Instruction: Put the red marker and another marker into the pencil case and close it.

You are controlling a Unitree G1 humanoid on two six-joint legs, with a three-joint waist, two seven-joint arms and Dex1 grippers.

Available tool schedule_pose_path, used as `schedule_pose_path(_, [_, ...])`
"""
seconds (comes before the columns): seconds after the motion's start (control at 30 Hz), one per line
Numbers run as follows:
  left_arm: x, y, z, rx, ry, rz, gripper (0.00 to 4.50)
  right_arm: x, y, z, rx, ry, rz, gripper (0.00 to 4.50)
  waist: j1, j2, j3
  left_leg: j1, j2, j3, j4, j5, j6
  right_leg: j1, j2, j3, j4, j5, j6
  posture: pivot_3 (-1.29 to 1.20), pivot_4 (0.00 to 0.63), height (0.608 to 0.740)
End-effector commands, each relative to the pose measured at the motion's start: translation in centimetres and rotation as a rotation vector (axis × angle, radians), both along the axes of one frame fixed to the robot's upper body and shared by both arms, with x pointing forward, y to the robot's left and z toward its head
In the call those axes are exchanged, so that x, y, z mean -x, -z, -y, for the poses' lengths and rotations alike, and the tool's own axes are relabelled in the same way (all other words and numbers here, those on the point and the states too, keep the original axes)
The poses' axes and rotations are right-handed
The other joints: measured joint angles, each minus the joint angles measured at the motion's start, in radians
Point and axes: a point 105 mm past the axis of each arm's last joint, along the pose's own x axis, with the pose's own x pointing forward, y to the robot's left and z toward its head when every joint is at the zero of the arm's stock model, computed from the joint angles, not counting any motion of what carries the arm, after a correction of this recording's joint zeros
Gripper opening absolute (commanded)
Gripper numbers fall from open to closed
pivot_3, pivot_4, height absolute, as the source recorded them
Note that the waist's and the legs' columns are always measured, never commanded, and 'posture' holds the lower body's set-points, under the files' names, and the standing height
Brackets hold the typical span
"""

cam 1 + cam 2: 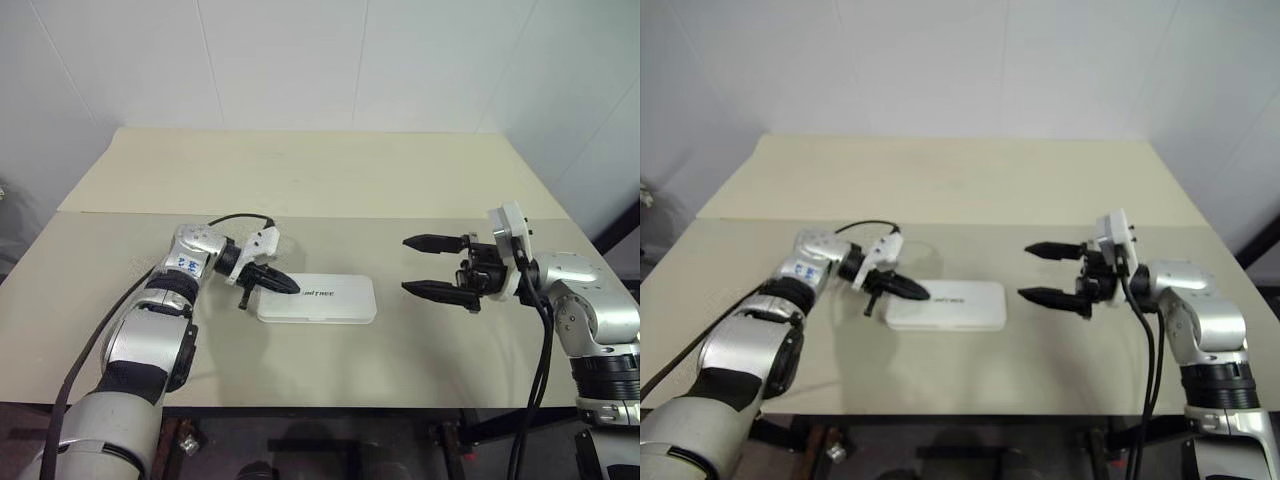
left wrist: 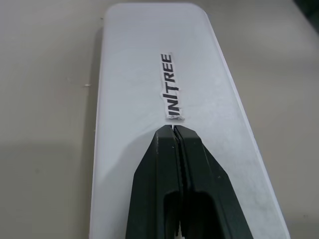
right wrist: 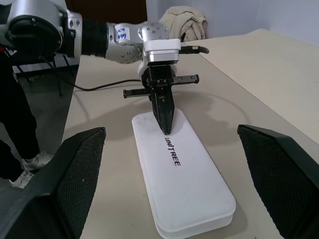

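Pencil case point(image 1: 318, 299) lay shut, flat on table point(image 1: 300, 180), mid-near. Left pincer point(image 1: 284, 284) clenched, empty, tips over lid's left end. Right pincer point(image 1: 428, 266) released wide, hovering right of case. Case looked rigid, light, slick plastic; pressing lid likely safer than pinching edges.

surface: beige table point(image 1: 330, 180) | on it: closed white pencil case point(image 1: 325, 300)

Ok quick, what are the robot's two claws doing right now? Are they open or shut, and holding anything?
Left gripper: shut, holding nothing, tips over the closed pencil case lid.
Right gripper: wide open, holding nothing, beside the case.
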Motion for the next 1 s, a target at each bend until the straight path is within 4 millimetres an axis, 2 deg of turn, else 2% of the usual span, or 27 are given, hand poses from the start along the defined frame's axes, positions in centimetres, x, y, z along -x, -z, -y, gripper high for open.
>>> schedule_pose_path(0.03, [1.6, 2.8, -0.9, -0.135, 0.064, -0.124, 0.02, 0.0, -0.8, -0.3, 0.007, -0.015, 0.055, 4.50, -0.001, 0.000, 0.000, 0.000, 0.000, 0.000, 0.000, 0.000, 0.000, 0.000, 0.000, 0.000, 0.000, 0.000, 0.000, 0.00, 0.150, 0.740])
schedule_pose_path(0.1, [1.1, 2.4, -0.6, -0.103, 0.025, -0.103, 0.02, -0.1, -0.7, -0.4, 0.012, -0.014, 0.057, 4.50, -0.001, 0.000, 0.000, 0.000, 0.000, 0.000, 0.000, 0.000, 0.000, 0.000, 0.000, 0.000, 0.001, 0.000, 0.000, 0.00, 0.150, 0.740])
schedule_pose_path(0.2, [-0.1, 0.4, 0.1, 0.069, -0.075, -0.098, 0.02, -0.4, -0.7, -0.4, 0.017, -0.012, 0.063, 4.50, -0.001, 0.000, 0.000, 0.000, 0.000, 0.000, 0.000, 0.000, 0.000, 0.000, 0.000, 0.000, 0.001, 0.000, 0.000, 0.00, 0.150, 0.740])
schedule_pose_path(0.33, [-0.3, -2.6, 0.2, 0.283, -0.054, -0.019, 0.02, -0.6, -0.7, -0.4, 0.024, -0.013, 0.068, 4.50, -0.001, 0.002, 0.005, -0.002, 0.000, 0.000, 0.000, 0.000, 0.000, -0.002, 0.000, 0.000, 0.001, 0.000, 0.000, 0.00, 0.150, 0.740])
schedule_pose_path(0.43, [-0.7, -5.3, -0.5, 0.479, -0.084, 0.064, 0.02, -0.8, -0.8, -0.3, 0.029, -0.012, 0.073, 4.50, 0.000, 0.002, 0.009, -0.004, 0.000, -0.001, 0.000, 0.000, 0.000, -0.003, 0.000, 0.000, 0.003, 0.000, 0.001, 0.00, 0.150, 0.740])
schedule_pose_path(0.57, [-1.0, -6.7, -1.8, 0.587, -0.139, 0.109, 0.02, -1.3, -1.0, -0.2, 0.040, -0.014, 0.076, 4.50, -0.002, 0.004, 0.010, -0.005, 0.000, 0.000, -0.001, -0.001, 0.001, -0.003, 0.000, -0.001, 0.000, 0.000, 0.001, 0.00, 0.150, 0.740])
schedule_pose_path(0.67, [-1.3, -7.1, -3.0, 0.656, -0.214, 0.092, 0.02, -1.8, -1.2, -0.1, 0.048, -0.015, 0.079, 4.50, -0.003, 0.005, 0.011, -0.005, 0.000, 0.002, 0.000, -0.002, 0.002, -0.003, 0.000, -0.001, -0.001, 0.001, 0.002, 0.00, 0.150, 0.740])
schedule_pose_path(0.73, [-1.4, -6.6, -3.7, 0.656, -0.264, 0.063, 0.02, -2.2, -1.3, -0.2, 0.051, -0.018, 0.082, 4.50, -0.002, 0.005, 0.011, -0.005, 0.000, 0.002, 0.000, -0.002, 0.002, -0.003, 0.000, -0.001, 0.000, 0.001, 0.002, 0.00, 0.150, 0.740])
schedule_pose_path(1.0, [1.9, -3.1, -5.3, 0.522, -0.157, 0.116, 0.02, -3.1, -1.3, -0.7, 0.058, -0.043, 0.085, 4.50, -0.003, 0.007, 0.013, -0.005, 0.001, 0.003, 0.000, -0.002, 0.001, -0.003, 0.000, -0.001, 0.000, 0.001, 0.002, 0.00, 0.150, 0.740])
